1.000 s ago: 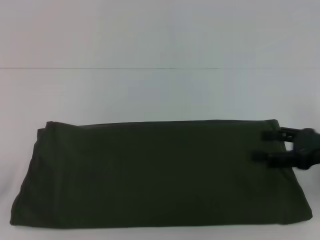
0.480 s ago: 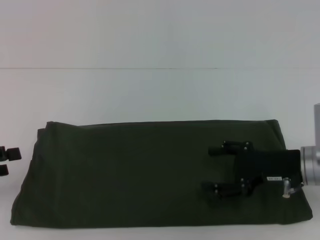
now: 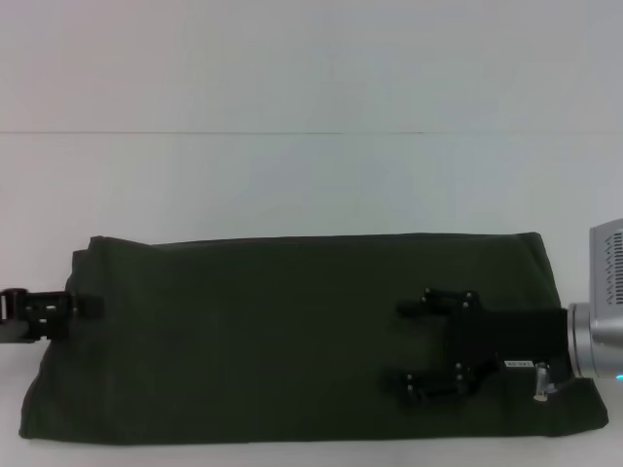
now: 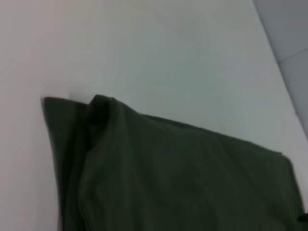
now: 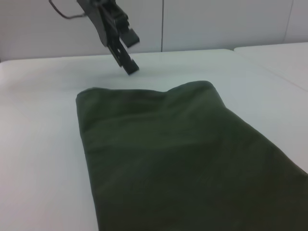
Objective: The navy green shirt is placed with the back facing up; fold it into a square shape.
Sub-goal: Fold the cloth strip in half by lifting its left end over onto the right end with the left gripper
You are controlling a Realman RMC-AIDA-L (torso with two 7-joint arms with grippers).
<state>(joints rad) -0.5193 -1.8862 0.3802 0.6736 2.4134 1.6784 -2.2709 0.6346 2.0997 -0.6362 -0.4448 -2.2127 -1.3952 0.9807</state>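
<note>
White counter [image 3: 311, 185] carries our work. At its six o'clock side lies the navy green shirt [image 3: 273, 341], already a long band running from nine to three o'clock. We judge it soft, light and limp, sure to sag, so each end edge is the place to pinch. Our right claw [image 3: 414, 348] hovers over the three o'clock half, prongs spread wide, gripping nothing. Our left claw [image 3: 86, 305] hovers near the nine o'clock edge; it is open.
</note>
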